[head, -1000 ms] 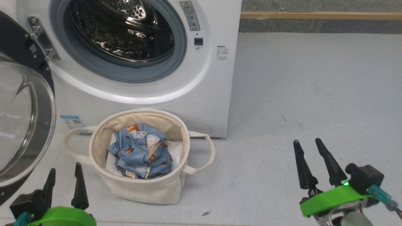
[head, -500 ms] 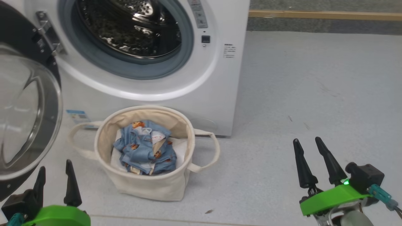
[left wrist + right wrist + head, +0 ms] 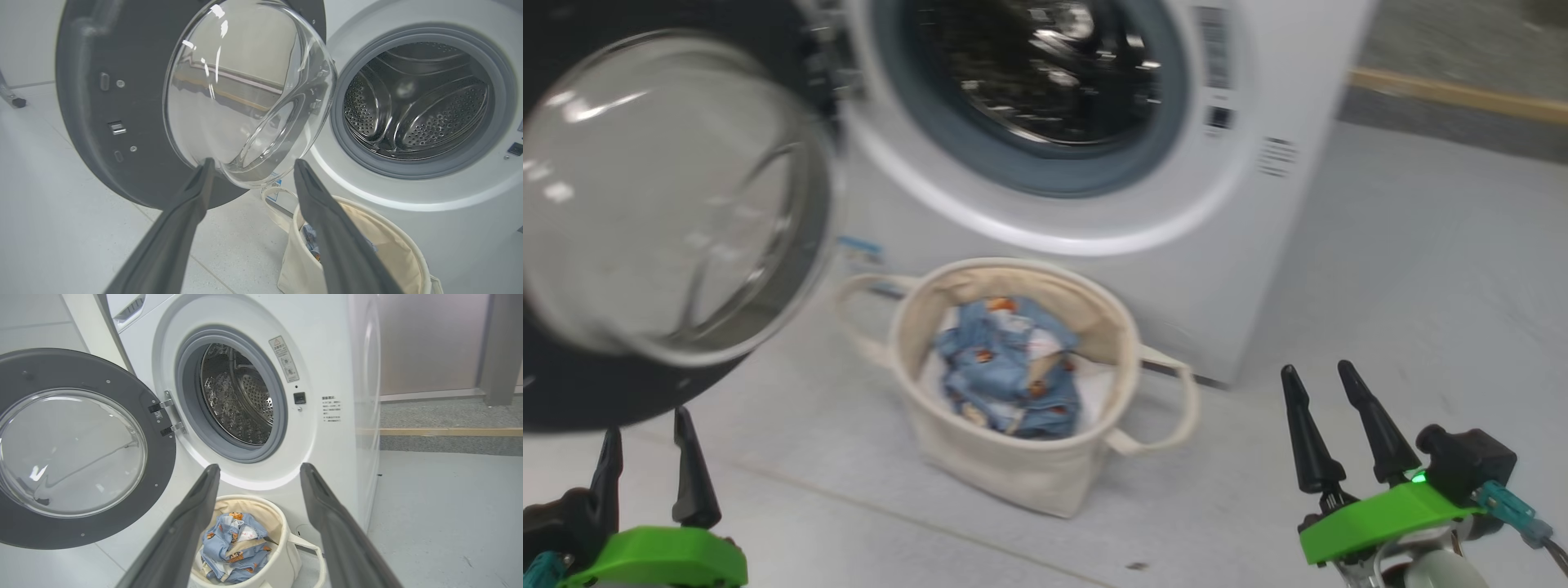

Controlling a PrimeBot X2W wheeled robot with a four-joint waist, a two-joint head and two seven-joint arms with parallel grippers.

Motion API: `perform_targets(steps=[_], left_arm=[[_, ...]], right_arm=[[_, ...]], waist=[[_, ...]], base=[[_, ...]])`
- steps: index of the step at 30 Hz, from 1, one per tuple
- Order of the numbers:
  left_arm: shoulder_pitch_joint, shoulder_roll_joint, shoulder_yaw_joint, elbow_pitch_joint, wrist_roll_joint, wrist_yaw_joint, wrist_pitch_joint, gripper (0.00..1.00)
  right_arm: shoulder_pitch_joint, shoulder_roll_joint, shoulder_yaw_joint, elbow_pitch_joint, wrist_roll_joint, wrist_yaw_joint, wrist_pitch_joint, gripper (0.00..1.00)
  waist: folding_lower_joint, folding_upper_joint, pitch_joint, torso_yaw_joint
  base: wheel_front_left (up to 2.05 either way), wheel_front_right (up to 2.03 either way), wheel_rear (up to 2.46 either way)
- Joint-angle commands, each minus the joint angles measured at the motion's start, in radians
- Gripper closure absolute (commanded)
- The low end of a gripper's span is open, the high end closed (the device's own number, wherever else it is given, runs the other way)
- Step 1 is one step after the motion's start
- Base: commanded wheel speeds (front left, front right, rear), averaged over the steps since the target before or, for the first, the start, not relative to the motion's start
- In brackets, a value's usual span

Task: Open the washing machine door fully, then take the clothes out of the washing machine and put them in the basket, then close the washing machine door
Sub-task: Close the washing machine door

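The white washing machine (image 3: 1282,220) (image 3: 327,367) stands with its steel drum (image 3: 416,110) showing no laundry. Its door (image 3: 662,204) (image 3: 245,90) (image 3: 73,453) hangs swung wide to the left, glass bowl bulging outward. On the floor in front sits the cream basket (image 3: 1013,469) (image 3: 286,563), holding the light blue bear-print clothes (image 3: 1009,376) (image 3: 233,547). My left gripper (image 3: 645,420) is open at the lower left, below the door's rim. In the head view my right gripper (image 3: 1315,367) is open at the lower right, apart from the basket.
Pale grey floor (image 3: 1421,269) stretches right of the machine to a wooden strip (image 3: 1454,88) along the far wall. A white folded sheet (image 3: 1094,390) lies under the garment in the basket.
The head camera has swung left, so the whole scene has shifted right and blurred. Door, basket and clothes keep their places relative to each other. Both grippers stay open.
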Motion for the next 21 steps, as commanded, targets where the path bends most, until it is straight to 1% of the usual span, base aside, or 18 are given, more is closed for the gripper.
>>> perform_targets(steps=[1,6,10,13,15,21], left_arm=[[-0.037,0.030,0.045,-0.036,0.004,0.008,0.001,0.00],[-0.056,0.025,0.033,-0.047,0.013,0.023,0.011,0.00],[-0.081,0.025,0.014,-0.048,0.016,0.017,0.023,0.00],[-0.107,0.023,0.006,-0.040,0.013,0.013,0.032,0.00],[-0.120,0.024,0.013,-0.034,0.008,0.016,0.031,0.00],[-0.130,0.011,0.047,-0.018,-0.013,0.036,0.003,0.00]], right_arm=[[-0.033,-0.002,0.023,-0.029,0.009,0.001,-0.012,0.00],[-0.032,0.000,0.026,-0.030,0.012,0.001,-0.012,0.00],[-0.027,0.002,0.028,-0.030,0.009,0.001,-0.012,0.00],[-0.026,0.002,0.028,-0.032,0.008,0.001,-0.012,0.00],[-0.034,0.004,0.038,-0.034,0.005,0.001,-0.012,0.00],[-0.076,-0.004,0.076,-0.022,0.009,0.001,-0.012,0.00]], waist=[[0.0000,0.0000,-0.015,0.101],[0.0000,0.0000,-0.023,0.225],[0.0000,0.0000,-0.025,0.309],[0.0000,0.0000,-0.024,0.361],[0.0000,0.0000,-0.014,0.376],[0.0000,0.0000,0.013,0.387]], base=[[0.00,0.00,0.00],[0.00,0.00,0.00],[0.00,0.00,0.00],[0.00,0.00,0.00],[0.00,0.00,0.00],[0.00,0.00,0.00]])
